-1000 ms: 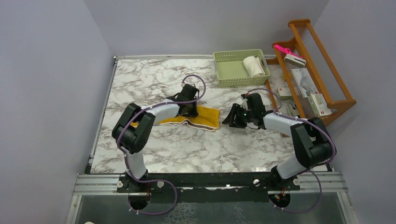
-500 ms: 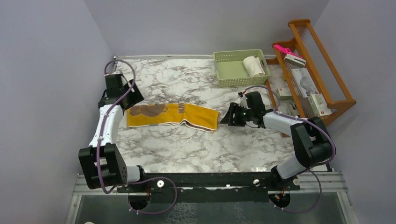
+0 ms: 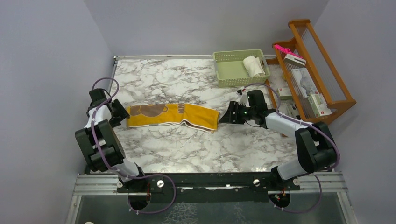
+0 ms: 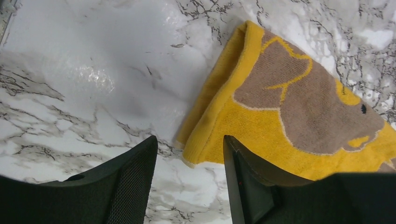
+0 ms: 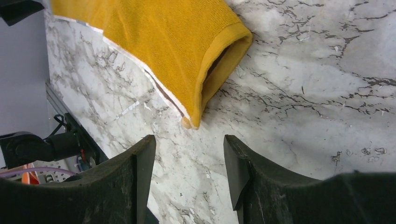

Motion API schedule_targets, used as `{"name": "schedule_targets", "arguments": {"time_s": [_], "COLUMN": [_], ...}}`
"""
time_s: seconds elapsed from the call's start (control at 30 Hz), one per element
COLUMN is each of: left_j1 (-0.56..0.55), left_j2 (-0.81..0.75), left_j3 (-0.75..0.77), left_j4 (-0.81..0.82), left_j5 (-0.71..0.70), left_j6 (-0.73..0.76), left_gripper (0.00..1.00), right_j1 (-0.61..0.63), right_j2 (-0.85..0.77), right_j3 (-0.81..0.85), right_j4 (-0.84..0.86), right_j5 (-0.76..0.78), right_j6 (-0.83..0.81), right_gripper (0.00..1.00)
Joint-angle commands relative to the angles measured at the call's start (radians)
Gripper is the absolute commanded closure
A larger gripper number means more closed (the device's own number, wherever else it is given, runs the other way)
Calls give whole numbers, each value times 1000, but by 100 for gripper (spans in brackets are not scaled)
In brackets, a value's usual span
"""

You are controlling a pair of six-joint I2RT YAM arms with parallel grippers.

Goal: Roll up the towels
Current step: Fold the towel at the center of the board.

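Observation:
The mustard-yellow towel [image 3: 173, 115] with a brown bear print lies folded flat in a long strip across the middle of the marble table. My left gripper [image 3: 119, 115] is open and empty, just left of the towel's left end; in the left wrist view the towel's near corner [image 4: 205, 149] sits between and beyond the fingertips. My right gripper [image 3: 225, 118] is open and empty, just right of the towel's right end [image 5: 187, 56]. The cream-white towel [image 3: 253, 66] lies rolled in the pale green basket [image 3: 233, 70].
The green basket stands at the back right of the marble table [image 3: 187, 144]. A wooden rack [image 3: 313, 70] with boxes and a pink brush stands along the right edge. Grey walls close in on the left and back.
My left arm has swung from over the towel out to the far left, then came down to the towel's left end. The towel now lies uncovered. The right gripper rose slightly.

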Motion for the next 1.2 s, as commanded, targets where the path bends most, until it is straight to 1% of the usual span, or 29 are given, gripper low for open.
{"name": "schedule_targets", "arguments": {"time_s": [0.0, 0.2, 0.27, 0.37, 0.47, 0.53, 0.57, 0.6, 0.8, 0.93, 1.07, 1.17], "left_j1": [13, 10, 0, -32, -59, -62, -62, -62, -52, -55, -94, -150], "left_j2": [71, 194, 217, 241, 268, 274, 270, 262, 186, 65, -29, -32], "left_j3": [57, 98, 88, 93, 101, 102, 103, 106, 146, 229, 336, 442], "left_j4": [14, -4, -8, -30, -54, -61, -62, -68, -103, -155, -239, -342], "left_j5": [40, 126, 118, 67, 22, 19, 10, -20, -186, -282, -403, -467], "left_j6": [49, 66, 73, 86, 97, 102, 102, 99, 66, 1, -47, -58], "left_gripper": [46, 53, 54, 55, 60, 72, 90, 100, 100, 100, 100, 100], "right_j1": [2, 4, 2, 3, 3, 3, 3, 3, 4, 3, 4, 4], "right_j2": [-45, -65, -68, -71, -78, -84, -89, -94, -103, -108, -115, -118], "right_j3": [-12, -19, -18, -14, -9, -5, -4, -3, -12, -13, -9, -7], "right_j4": [0, -4, -8, -11, -19, -28, -34, -37, -54, -64, -78, -83], "right_j5": [-38, -41, -41, -42, -39, -34, -26, -22, -19, -10, 10, 11], "right_j6": [-22, -19, -21, -21, -25, -31, -35, -38, -54, -66, -76, -74], "right_gripper": [44, 44, 44, 44, 44, 43, 43, 43, 43, 43, 43, 43]}}
